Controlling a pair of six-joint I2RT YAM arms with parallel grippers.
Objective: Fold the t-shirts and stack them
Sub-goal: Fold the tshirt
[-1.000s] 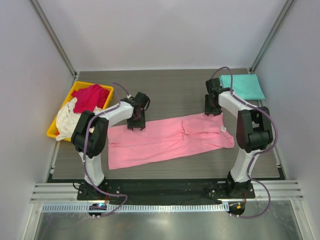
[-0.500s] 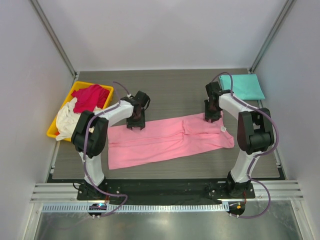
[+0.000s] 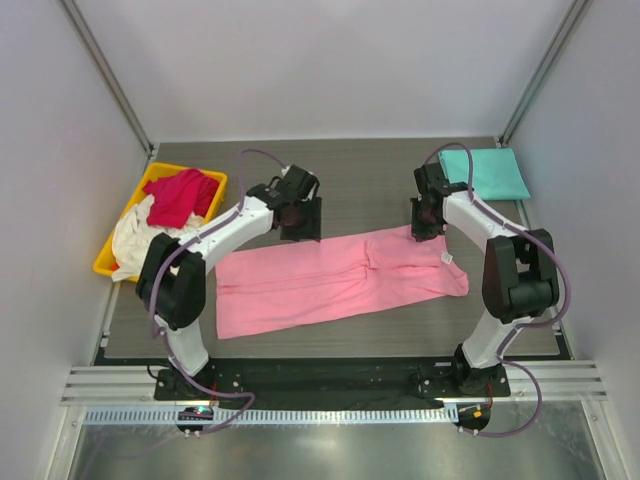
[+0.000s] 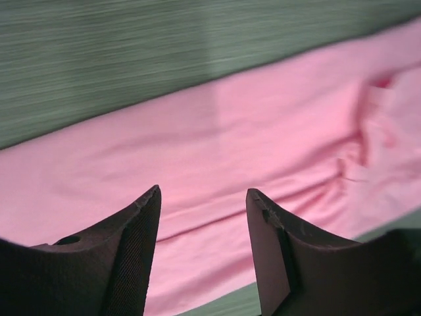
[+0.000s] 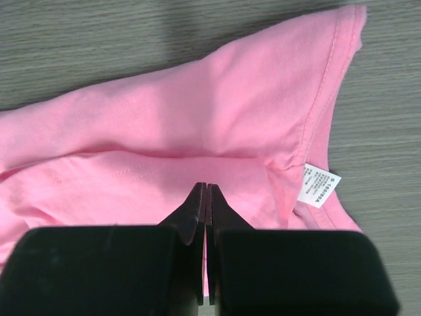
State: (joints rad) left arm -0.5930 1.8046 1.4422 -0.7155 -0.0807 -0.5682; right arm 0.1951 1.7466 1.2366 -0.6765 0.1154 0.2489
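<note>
The light pink cloth t-shirt (image 3: pixel 330 280) is laid flat across the middle of the tabletop (image 3: pixel 370 190), apparently so its far edge can be taken at both ends: the left gripper (image 4: pixel 204 197) is held over it with fingers spread, the right gripper (image 5: pixel 205 187) with fingers pressed together at the collar end.

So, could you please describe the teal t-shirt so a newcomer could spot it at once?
Start at the dark wood-grain table and go to its far right corner. There lies the teal cloth t-shirt, the only one folded square.
</note>
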